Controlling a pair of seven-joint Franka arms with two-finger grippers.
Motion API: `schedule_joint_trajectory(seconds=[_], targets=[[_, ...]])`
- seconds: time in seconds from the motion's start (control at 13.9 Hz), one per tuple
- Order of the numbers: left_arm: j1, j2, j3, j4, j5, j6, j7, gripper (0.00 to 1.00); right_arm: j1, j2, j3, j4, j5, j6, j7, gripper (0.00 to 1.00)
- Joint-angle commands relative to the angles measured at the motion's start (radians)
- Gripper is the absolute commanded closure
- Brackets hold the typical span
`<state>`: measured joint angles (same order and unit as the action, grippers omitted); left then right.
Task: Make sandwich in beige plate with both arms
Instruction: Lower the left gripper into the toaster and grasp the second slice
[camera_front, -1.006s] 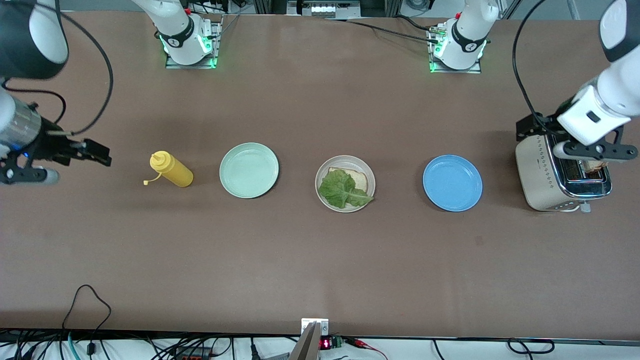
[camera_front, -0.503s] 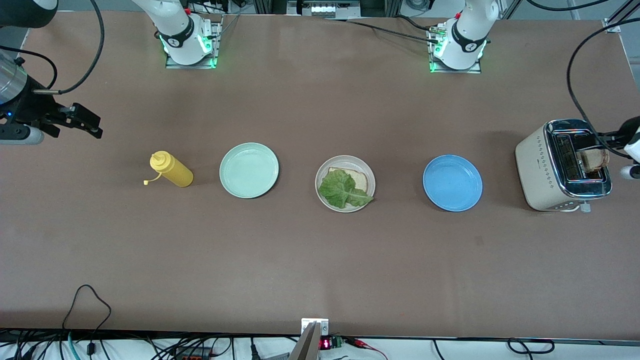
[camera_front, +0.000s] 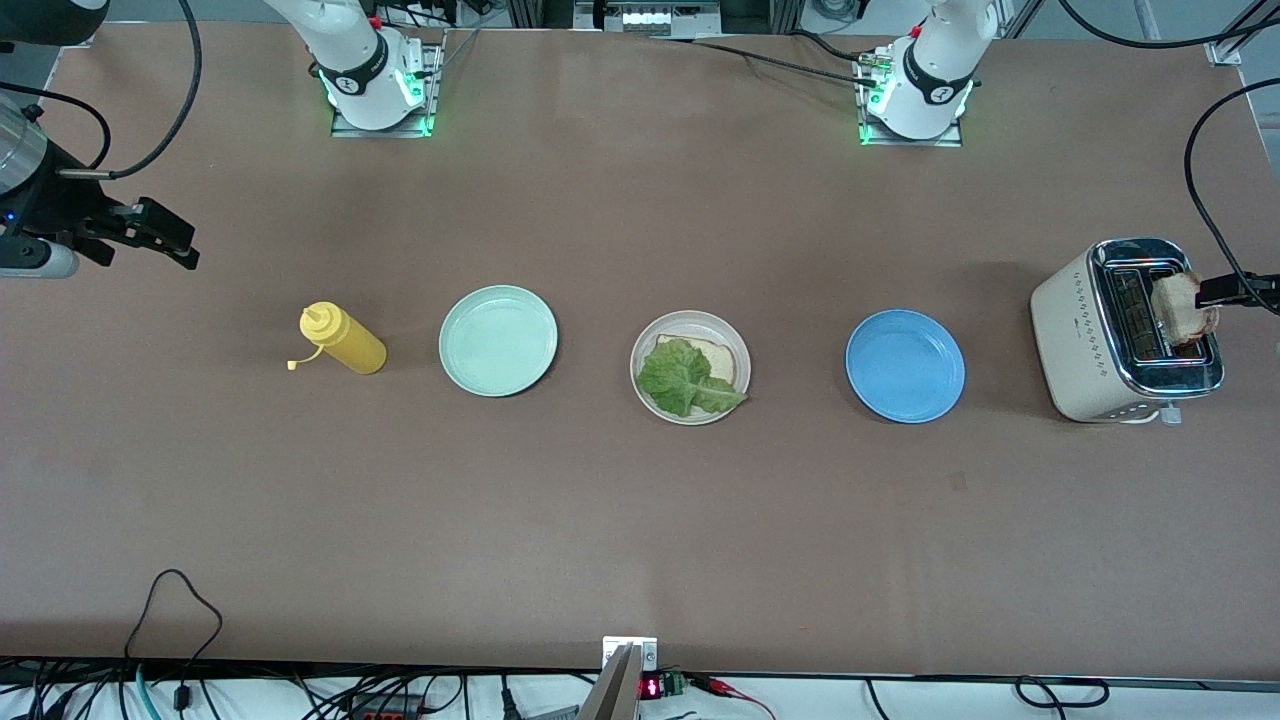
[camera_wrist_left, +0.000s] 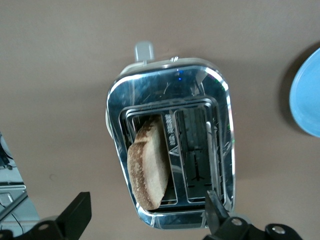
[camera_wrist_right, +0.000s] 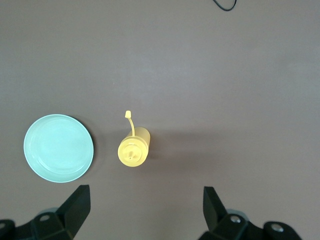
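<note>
**Sandwich half-built on plate; top slice in toaster**

Beige plate (camera_front: 690, 325) mid-frame in front view, centre of the row of plates. On it one bread slice (camera_front: 722, 358), flat, w/ ruffled green lettuce leaf (camera_front: 682, 378) over most of it; only the slice's upper corner showing. No top slice on the leaf.

Blue plate (camera_front: 905, 365) beside it twd left arm's end, mint-green plate (camera_front: 498, 340) beside it twd right arm's end, both apart from beige plate. Yellow squeeze bottle (camera_front: 343, 339) next to mint plate, standing upright, cap up.

Toaster (camera_front: 1085, 345) at frame edge, left arm's end of table. Second bread slice (camera_wrist_left: 148, 170) standing in one slot, leaning, top sticking out; other slot bare.

Left gripper (camera_wrist_left: 146, 197) up over toaster, fingers (camera_wrist_left: 77, 212) spread wide either side of the slice, not clamping it in wrist view.

Right gripper (camera_wrist_right: 145, 190) at upper frame edge, right arm's end, hanging over bare table w/ bottle and mint plate below in wrist view; fingers wide, holding nothing.
</note>
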<state>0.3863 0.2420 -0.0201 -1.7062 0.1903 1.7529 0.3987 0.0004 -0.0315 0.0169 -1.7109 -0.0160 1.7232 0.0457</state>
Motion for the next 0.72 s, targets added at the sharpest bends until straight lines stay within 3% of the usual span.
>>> schedule_joint_trajectory(seconds=[0.0,0.22,0.36,0.65], targets=[[0.051,-0.007,-0.015,-0.044,-0.046,0.016,0.025,0.02,-0.013,0.016,0.008,0.033,0.001,-0.002,0.006,0.0],[0.097,0.031,-0.015,-0.047,-0.098,0.057,0.086,0.07,-0.011,0.016,0.008,0.037,0.001,0.001,0.01,0.0],[0.114,0.048,-0.015,-0.058,-0.109,0.082,0.097,0.18,-0.008,0.015,0.009,0.039,0.001,-0.008,0.0,0.0],[0.117,0.072,-0.015,-0.055,-0.127,0.08,0.097,0.56,-0.005,0.016,0.012,0.071,-0.005,-0.011,-0.007,0.0]])
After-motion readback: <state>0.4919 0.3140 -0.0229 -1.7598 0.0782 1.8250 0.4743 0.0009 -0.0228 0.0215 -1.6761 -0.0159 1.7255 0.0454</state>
